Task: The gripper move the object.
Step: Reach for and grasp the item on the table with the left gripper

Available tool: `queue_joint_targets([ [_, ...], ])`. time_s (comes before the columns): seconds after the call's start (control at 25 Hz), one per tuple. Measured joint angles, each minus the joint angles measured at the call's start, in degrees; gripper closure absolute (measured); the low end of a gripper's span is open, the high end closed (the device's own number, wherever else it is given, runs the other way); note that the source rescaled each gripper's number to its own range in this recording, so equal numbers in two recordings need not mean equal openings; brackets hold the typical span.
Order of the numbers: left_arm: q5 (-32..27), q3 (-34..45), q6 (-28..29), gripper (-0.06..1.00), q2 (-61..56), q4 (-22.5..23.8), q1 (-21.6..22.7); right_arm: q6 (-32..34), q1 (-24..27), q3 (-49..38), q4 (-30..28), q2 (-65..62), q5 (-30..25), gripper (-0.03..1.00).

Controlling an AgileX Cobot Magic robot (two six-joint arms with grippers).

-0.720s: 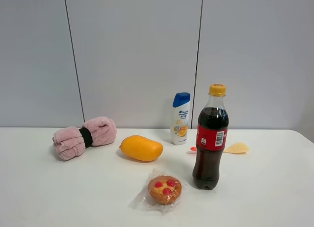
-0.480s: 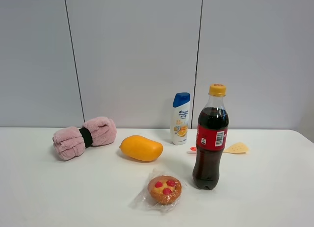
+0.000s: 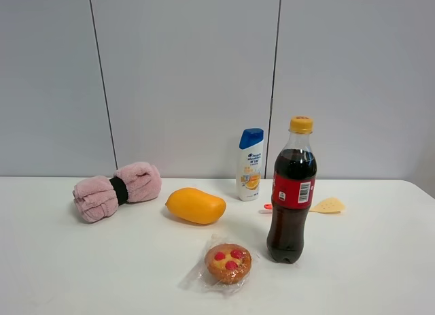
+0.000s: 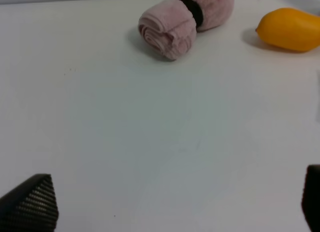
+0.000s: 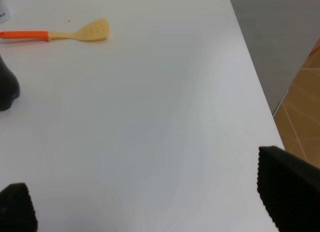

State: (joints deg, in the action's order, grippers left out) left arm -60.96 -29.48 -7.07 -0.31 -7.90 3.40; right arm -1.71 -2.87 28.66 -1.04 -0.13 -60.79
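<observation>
The white shampoo bottle [image 3: 250, 164] with a blue cap and orange label stands upright at the back of the white table [image 3: 81, 274], just behind and left of the cola bottle [image 3: 291, 190]. No arm or gripper shows in the exterior high view. In the left wrist view my left gripper [image 4: 170, 202] is open and empty, its black fingertips [image 4: 31, 204] wide apart above bare table. In the right wrist view my right gripper [image 5: 150, 202] is open and empty, near the table's right edge. The shampoo bottle is far from both grippers.
A pink rolled towel [image 3: 117, 190] lies at the left, a yellow mango [image 3: 196, 205] in the middle, a wrapped cupcake [image 3: 228, 262] in front. An orange-handled spatula [image 3: 319, 206] lies behind the cola bottle. The table's right edge [image 5: 250, 81] drops to the floor.
</observation>
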Motion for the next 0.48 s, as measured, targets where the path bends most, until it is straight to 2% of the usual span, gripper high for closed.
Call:
queue_joint_targets([
  [0.48, 0.0, 0.0, 0.24, -0.06, 0.0, 0.05, 0.0, 0.0, 0.0, 0.0, 0.0, 0.0, 0.0, -0.03],
])
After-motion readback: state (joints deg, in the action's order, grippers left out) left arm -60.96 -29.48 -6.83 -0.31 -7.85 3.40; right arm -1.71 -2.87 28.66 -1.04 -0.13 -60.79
